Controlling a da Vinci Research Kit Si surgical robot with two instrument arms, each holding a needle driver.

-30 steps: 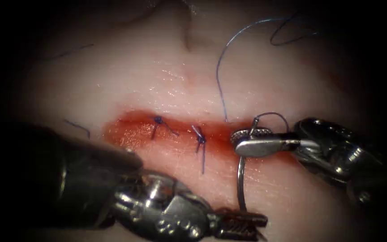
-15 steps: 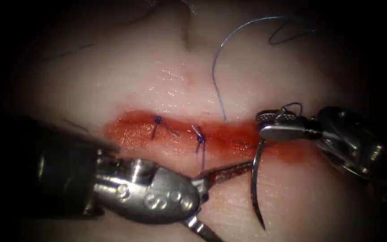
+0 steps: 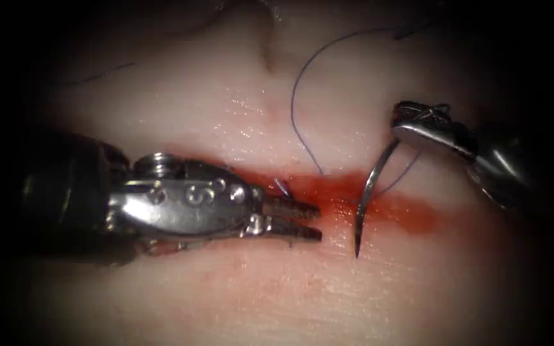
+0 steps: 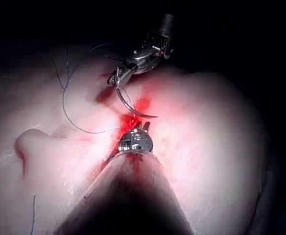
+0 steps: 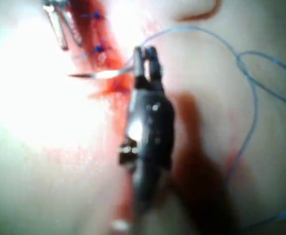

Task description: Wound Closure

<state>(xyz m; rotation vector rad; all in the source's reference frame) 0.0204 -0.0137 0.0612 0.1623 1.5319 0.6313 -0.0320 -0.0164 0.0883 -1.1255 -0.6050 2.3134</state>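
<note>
**Needle lifted free, left tool moved onto the cut**

Since the earlier frames, the right tool [image 3: 418, 125] had carried the needle [image 3: 368, 195] up and away toward the far side of the cut, and the left tool [image 3: 296, 219] had risen from the near edge of the tissue to lie along the cut.

Jaws of the right tool were clenched on the needle at its thread end, with the rest of the curve hanging down across the cut [image 3: 379, 204] and the sharp point just on the near side, over the surface. I could not tell whether the tip touched the tissue [image 3: 238, 109]; the body of the needle was out of it. Left-tool jaws stood slightly parted, a narrow gap between them, grasping nothing, their tips over the red fluid [image 3: 418, 214] at the cut and near the needle without touching it.

Blue thread [image 3: 302, 96] ran from the needle's held end, down to the far edge of the cut where it entered the tissue, then arched away toward the far edge of the tissue. A tied stitch [image 3: 282, 186] showed just above the left jaws; the left tool's body covered the cut's left part.

From the left wrist camera, the right tool [image 4: 133, 63] held the needle [image 4: 130, 105] beyond the left tool [image 4: 135, 139]. From the right wrist camera, the right tool [image 5: 145, 56] gripped the needle [image 5: 96, 74], thread [image 5: 250, 93] looping off beside it.

Left shaft lay nearly level from the tissue's left edge; the right tool slanted in from the far right.
</note>
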